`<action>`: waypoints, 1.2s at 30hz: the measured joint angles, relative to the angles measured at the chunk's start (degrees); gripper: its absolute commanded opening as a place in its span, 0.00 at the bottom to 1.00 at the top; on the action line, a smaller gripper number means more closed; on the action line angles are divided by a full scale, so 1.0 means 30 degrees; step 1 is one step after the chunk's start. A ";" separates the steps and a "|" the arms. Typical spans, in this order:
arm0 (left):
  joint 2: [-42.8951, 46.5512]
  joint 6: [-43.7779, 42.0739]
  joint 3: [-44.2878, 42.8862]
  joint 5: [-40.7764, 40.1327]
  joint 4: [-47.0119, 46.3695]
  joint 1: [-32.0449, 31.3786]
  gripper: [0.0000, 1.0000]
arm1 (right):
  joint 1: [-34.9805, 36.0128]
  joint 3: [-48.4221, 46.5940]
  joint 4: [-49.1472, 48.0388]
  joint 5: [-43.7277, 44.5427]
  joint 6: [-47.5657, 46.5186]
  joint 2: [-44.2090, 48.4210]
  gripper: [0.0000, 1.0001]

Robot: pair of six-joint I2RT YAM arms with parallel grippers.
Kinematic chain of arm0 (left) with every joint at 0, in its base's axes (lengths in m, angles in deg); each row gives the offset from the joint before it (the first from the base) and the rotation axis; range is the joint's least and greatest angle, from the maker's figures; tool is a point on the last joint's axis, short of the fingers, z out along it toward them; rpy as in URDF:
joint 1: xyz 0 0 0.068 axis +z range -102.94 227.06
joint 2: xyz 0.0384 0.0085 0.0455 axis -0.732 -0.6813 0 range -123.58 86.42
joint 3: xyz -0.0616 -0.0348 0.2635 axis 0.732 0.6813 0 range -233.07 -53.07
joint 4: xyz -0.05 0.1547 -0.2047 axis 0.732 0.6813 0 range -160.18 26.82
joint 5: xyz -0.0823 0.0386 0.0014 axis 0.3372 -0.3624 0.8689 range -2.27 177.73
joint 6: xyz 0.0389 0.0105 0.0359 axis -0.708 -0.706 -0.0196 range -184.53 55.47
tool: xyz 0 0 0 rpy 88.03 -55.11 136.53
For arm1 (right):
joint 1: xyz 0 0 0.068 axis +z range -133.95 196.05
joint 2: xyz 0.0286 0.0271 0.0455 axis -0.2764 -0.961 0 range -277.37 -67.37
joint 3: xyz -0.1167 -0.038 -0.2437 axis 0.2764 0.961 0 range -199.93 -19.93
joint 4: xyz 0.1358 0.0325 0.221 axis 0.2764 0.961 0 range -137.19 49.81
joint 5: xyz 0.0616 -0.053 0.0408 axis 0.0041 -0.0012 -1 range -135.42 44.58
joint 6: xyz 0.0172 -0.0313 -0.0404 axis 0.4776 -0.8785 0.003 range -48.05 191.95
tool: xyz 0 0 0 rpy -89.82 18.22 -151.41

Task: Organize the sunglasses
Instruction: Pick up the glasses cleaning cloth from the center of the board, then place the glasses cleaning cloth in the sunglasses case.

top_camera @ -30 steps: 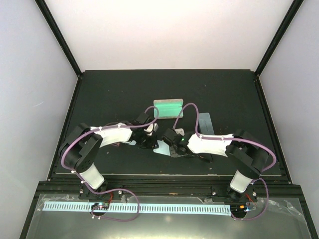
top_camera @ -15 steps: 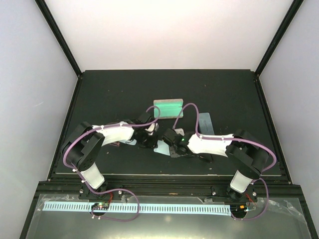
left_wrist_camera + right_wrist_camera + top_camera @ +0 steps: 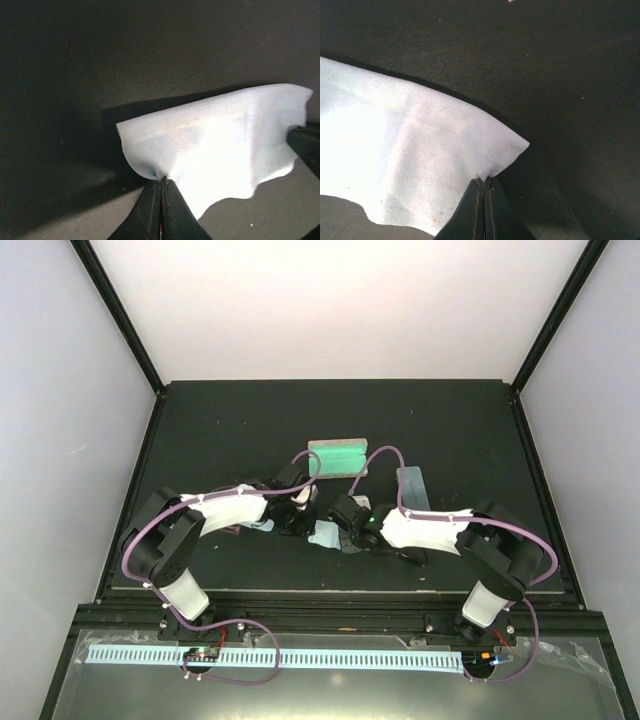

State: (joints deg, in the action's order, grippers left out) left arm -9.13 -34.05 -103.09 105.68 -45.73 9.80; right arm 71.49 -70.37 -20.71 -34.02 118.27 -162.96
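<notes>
A light blue cloth [image 3: 324,537] lies at the middle of the dark table between my two grippers. My left gripper [image 3: 162,181] is shut on the cloth's [image 3: 215,145] near edge, which puckers at the fingertips. My right gripper [image 3: 484,180] is shut on the cloth [image 3: 415,150] close to a corner. From above, the left gripper [image 3: 302,524] and right gripper [image 3: 345,530] sit at opposite sides of the cloth. The sunglasses are mostly hidden. Only a thin reddish trace [image 3: 236,530] shows under my left forearm, and a dark part by my right forearm.
An open case with a green lining [image 3: 335,458] lies just beyond the grippers. A blue-grey oblong piece [image 3: 413,486] lies to its right, behind my right forearm. Black rails [image 3: 540,480] edge the table, and pale walls stand around it.
Both grippers have closed onto the cloth over the last second. The right wrist has edged slightly right; the left arm has hardly moved.
</notes>
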 measured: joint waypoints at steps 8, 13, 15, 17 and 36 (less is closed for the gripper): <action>0.1705 0.0073 -0.0554 -0.0102 0.0124 0.0044 0.02 | -0.0721 -0.0270 -0.0036 -0.0576 -0.0816 0.0699 0.01; 0.2055 0.0073 -0.1450 -0.0299 0.0291 0.0313 0.02 | -0.1632 -0.1552 -0.0007 -0.0882 -0.1916 0.1078 0.01; 0.2055 0.0073 -0.1872 -0.0415 0.0408 0.0525 0.01 | -0.2142 -0.2317 0.0073 -0.1027 -0.2601 0.1078 0.01; 0.2018 0.0066 -0.2499 -0.0503 0.0590 0.0809 0.02 | -0.2667 -0.3155 0.0233 -0.1107 -0.3322 0.1049 0.01; -0.4743 -0.0430 -1.0528 -0.0831 0.1122 0.3169 0.01 | -0.6761 -0.9828 0.0189 -0.0889 -0.8160 -0.4459 0.01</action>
State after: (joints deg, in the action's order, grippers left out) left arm -23.35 -35.34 -134.68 103.19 -42.36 19.31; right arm 51.20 -99.85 -20.14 -36.69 93.79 -176.34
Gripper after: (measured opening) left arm 0.018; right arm 0.011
